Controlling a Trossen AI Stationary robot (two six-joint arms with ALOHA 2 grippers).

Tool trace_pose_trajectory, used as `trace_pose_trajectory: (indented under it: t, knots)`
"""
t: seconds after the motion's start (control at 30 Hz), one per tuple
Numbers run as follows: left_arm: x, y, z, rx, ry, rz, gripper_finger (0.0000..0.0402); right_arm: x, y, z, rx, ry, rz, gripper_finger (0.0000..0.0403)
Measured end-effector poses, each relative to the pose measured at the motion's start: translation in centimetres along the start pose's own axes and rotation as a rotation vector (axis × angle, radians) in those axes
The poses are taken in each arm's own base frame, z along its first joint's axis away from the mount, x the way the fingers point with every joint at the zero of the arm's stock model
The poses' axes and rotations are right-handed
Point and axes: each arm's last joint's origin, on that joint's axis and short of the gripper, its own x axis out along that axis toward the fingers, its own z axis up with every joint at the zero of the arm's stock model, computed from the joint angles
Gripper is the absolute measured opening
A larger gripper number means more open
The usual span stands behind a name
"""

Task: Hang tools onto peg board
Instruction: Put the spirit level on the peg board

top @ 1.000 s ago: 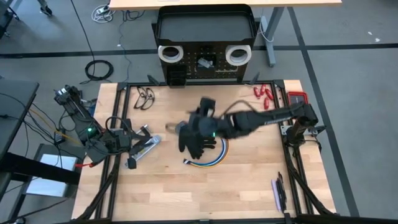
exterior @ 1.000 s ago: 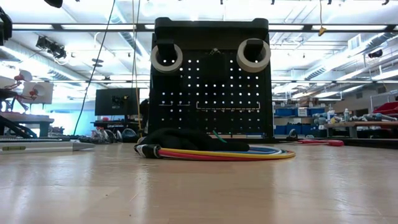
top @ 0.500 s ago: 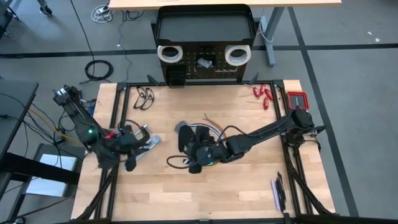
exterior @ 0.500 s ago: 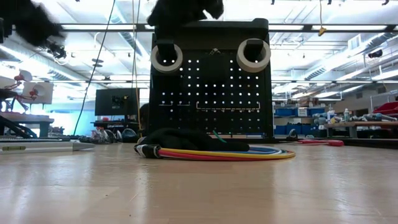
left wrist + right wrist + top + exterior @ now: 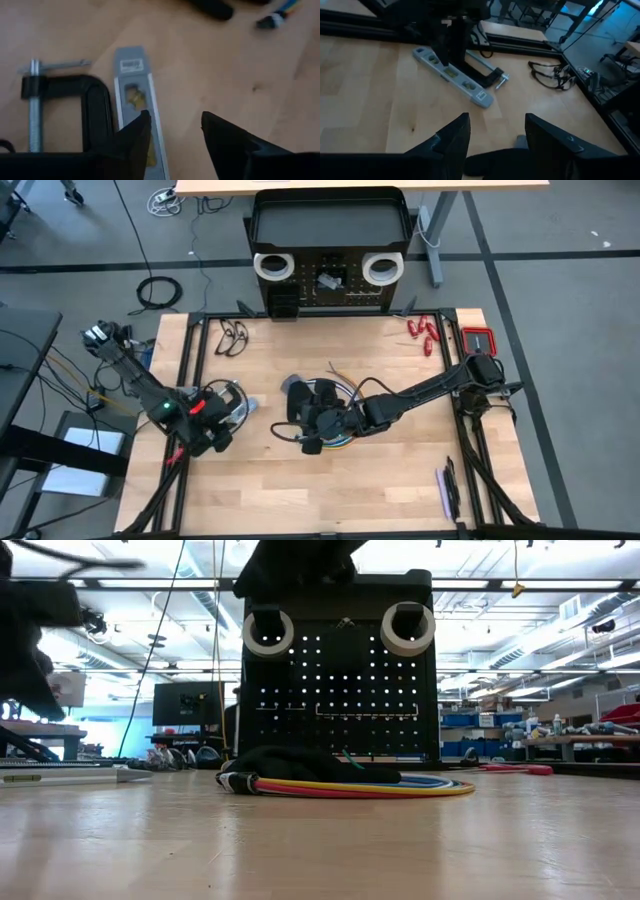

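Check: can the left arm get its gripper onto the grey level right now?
Probably yes. The left gripper hangs open just above the grey level, with one finger already over it. The black clamp lies close alongside on the table and could crowd that finger; nothing else blocks the way.

This is a robotics lab or workshop. A wooden table [image 5: 400, 470] on a black metal frame stands on a grey concrete floor [image 5: 560, 300] with loose cables [image 5: 158, 292] lying about. The low view shows an open industrial hall behind: exposed ceiling ducts [image 5: 200, 605], strip lights [image 5: 530, 585], a monitor [image 5: 187, 702], and benches stacked with equipment [image 5: 585, 730].
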Motion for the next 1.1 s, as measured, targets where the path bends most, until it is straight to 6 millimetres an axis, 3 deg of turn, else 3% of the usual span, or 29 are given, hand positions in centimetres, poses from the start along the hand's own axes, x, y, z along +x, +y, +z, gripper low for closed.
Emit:
trace_pose_trajectory:
  t: [0.2,0.37,0.57,0.73,0.83,1.1]
  knots:
    - [2.7,1.5,-0.7,-0.083,0.072,0.048,0.0218,0.3,-0.3,0.2,0.024,-0.016,0.029,0.0197]
    - [4.6,1.9,-1.2,-0.079,0.015,0.010,0.0218,0.3,-0.3,0.3,0.040,-0.017,0.032,0.0196]
    - [5.8,-0.3,-0.8,-0.001,-0.118,-0.230,0.0218,0.3,-0.3,0.3,0.040,-0.016,0.032,0.0194]
    - [5.6,-2.1,0.8,0.097,-0.316,-0.329,0.0218,0.4,-0.3,0.3,-0.017,-0.031,0.041,0.0194]
    - [4.9,-2.8,1.8,0.155,-0.372,-0.343,0.0218,1.6,0.6,-0.2,-0.032,-0.060,0.064,0.0195]
    - [0.6,-3.4,4.7,0.310,-0.297,-0.225,0.0218,7.8,7.2,-5.6,-0.024,-0.025,0.202,0.0239]
